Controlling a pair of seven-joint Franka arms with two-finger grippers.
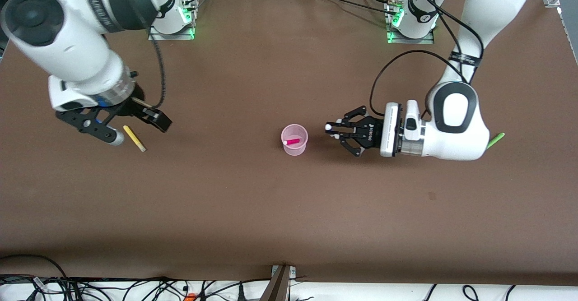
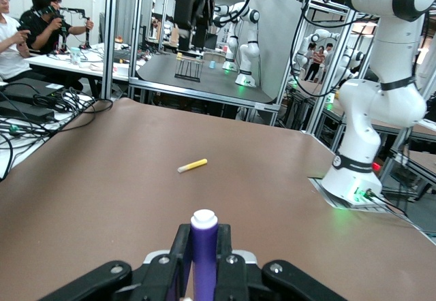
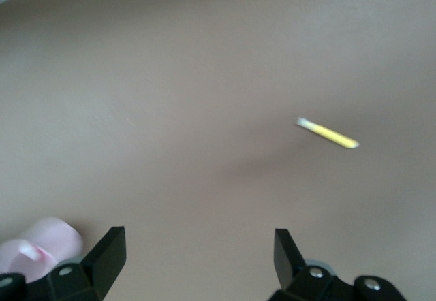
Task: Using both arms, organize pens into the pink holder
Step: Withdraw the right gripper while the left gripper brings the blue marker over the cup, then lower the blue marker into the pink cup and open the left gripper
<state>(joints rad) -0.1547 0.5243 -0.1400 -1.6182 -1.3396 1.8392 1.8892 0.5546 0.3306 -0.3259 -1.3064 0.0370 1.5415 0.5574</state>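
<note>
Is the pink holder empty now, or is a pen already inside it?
Not empty. The pink holder stands upright, and the magenta pen lies slanted inside it, seen through the open top.

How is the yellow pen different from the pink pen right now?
The yellow pen lies flat on the bare table toward the right arm's end; the pink pen sits inside the pink cup, leaning across it. The yellow pen lies under the right tool, whose jaws are open; the pink pen is near the left tool. Both are short, slim markers.
</note>
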